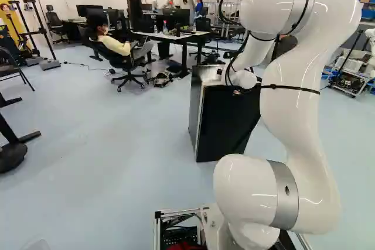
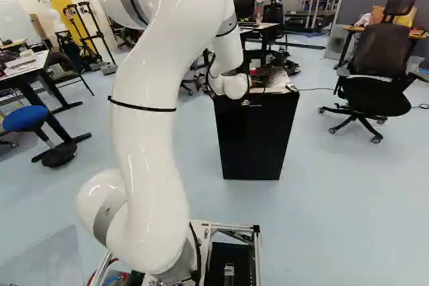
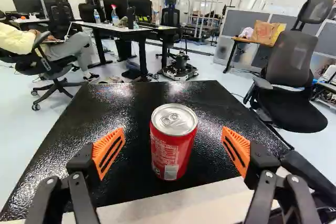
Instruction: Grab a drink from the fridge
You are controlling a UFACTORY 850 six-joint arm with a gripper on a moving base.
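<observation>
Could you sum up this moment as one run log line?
Can: upright on fridge | End effector: open | Orange pads: either side, not touching can | Grip: none

White arm [image 1: 297, 95] bent forward, end effector [image 2: 257, 81] spread

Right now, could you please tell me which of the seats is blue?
The stool at the left of the right base view; the chairs are black.
</observation>
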